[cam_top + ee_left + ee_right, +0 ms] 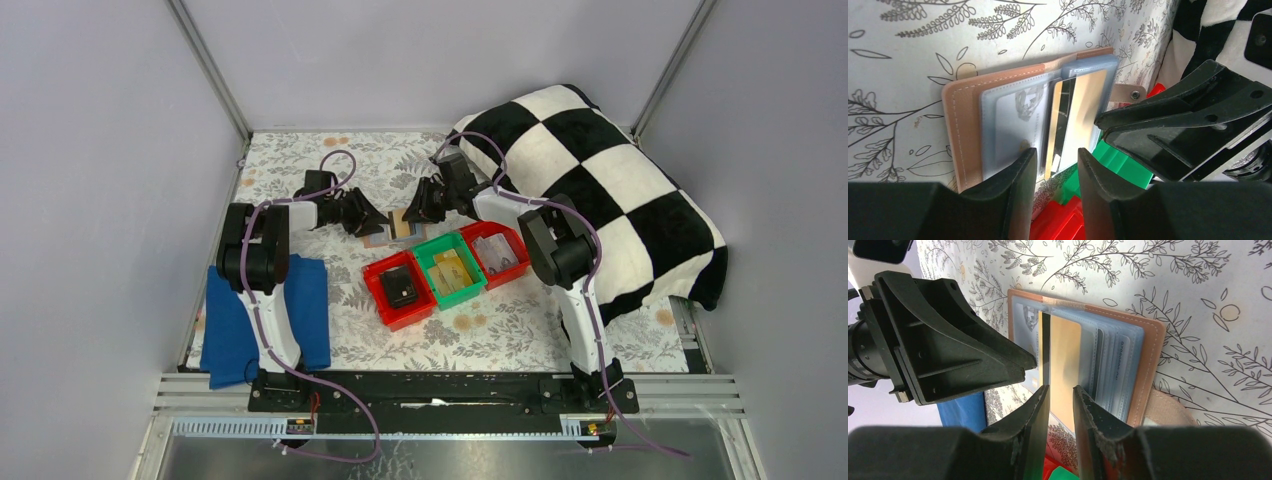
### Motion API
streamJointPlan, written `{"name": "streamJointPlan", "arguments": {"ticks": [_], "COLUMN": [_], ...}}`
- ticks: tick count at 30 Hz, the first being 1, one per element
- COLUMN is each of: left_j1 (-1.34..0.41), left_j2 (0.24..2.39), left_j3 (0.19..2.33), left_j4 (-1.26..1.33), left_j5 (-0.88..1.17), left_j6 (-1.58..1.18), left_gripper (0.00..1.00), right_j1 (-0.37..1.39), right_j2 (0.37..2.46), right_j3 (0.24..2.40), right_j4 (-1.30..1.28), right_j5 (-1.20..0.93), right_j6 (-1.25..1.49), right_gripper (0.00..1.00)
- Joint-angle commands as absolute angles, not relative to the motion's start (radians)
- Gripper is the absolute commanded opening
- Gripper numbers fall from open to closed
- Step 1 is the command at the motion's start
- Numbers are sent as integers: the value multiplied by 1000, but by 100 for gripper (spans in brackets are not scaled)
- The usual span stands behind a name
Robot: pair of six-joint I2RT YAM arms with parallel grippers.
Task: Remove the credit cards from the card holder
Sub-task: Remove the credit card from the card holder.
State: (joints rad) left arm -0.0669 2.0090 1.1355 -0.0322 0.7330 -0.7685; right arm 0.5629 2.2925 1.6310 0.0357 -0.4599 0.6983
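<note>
A: What sits closest to the arms?

B: A folded blue cloth point(312, 315), at the near left corner of the desk point(480, 335). Beyond it, around the middle, three small bins stand side by side, touching. There is a red bin point(375, 295) with a black wallet-like item point(402, 287), a green bin point(436, 243) with yellowish cards point(452, 272), and a second red bin point(507, 277) with pale cards point(492, 250).

A: And the card holder?

B: The card holder point(965, 125) lies open and flat on the desk just past the bins, toward the far edge, between the two claws. Its clear sleeves point(1108, 360) are fanned, with pale grey-blue credit cards point(1013, 120) tucked inside. A gold card point(1063, 350) with a dark stripe lies on top (the holder's snap tab point(1128, 93) sticks out on the right arm's side).

A: The claws?

B: The left claw point(1057, 155) sits at the holder's left, jaws parted around the gold card's end, clamping nothing. The right claw point(1060, 388) faces it from the right, jaws a little apart with the same card showing in the gap. Whether it is grasping that card I cannot tell.

A: Farthest back?

B: A black-and-white checkered cushion point(600, 160) fills the far right corner.
</note>
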Motion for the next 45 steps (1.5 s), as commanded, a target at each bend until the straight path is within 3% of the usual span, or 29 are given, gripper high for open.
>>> {"name": "streamJointPlan", "arguments": {"ticks": [1, 11, 17, 25, 28, 34, 45], "left_j1": [-76, -94, -97, -97, -99, -115, -115], "left_j2": [2000, 2045, 2052, 2058, 2061, 2062, 2059], "left_j3": [1125, 1116, 1111, 1100, 1102, 1127, 1053], "left_j4": [25, 56, 57, 114, 80, -40, 216], "left_j5": [749, 753, 748, 789, 762, 661, 813], "left_j6": [-765, -782, -781, -816, -794, -718, -855], "left_gripper": [41, 43, 52, 53, 60, 62, 45], "right_j1": [586, 587, 586, 586, 586, 586, 586], "right_j2": [2323, 2322, 2327, 2333, 2335, 2336, 2329], "right_j3": [1651, 1647, 1647, 1652, 1654, 1651, 1638], "right_j4": [12, 21, 25, 25, 25, 29, 36], "right_j5": [-467, -475, -480, -488, -489, -488, -492], "right_j6": [696, 704, 706, 707, 708, 712, 713], "right_gripper": [32, 32, 32, 32, 32, 32, 32]}}
